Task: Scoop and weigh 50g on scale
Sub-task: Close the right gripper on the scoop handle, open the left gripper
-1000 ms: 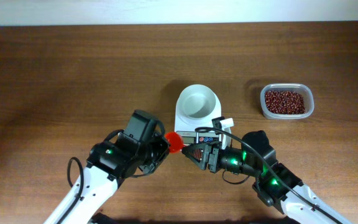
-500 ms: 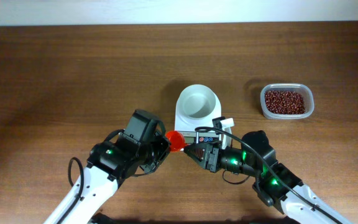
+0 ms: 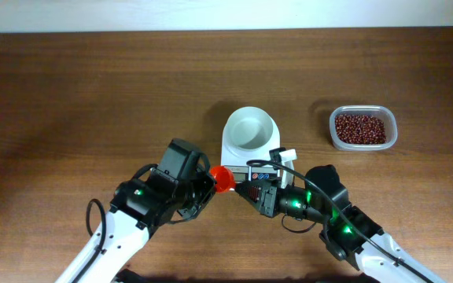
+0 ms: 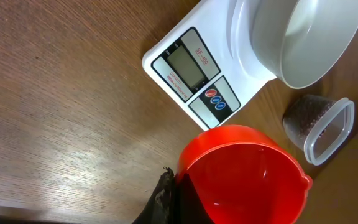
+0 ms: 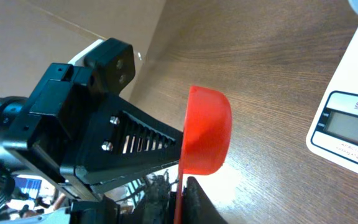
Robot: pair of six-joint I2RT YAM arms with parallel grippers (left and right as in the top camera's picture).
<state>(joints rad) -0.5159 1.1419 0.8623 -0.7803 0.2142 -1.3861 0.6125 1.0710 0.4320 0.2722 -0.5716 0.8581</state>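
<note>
Plastic scoop (image 3: 222, 179), light and rigid, is clamped by left hand (image 3: 209, 182) and right hand (image 3: 238, 191). Loose beans (image 3: 360, 128) spill readily: grip handle, keep level.

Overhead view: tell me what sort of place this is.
Probably a robot lab workbench, not a kitchen: left arm and right arm share a wooden table with a white scale, a tub of red-brown beans and an orange scoop.

Dark brown wooden table (image 3: 93, 94) under even light, pale strip (image 3: 211, 14) beyond

Bright, even light; mild glare.
</note>
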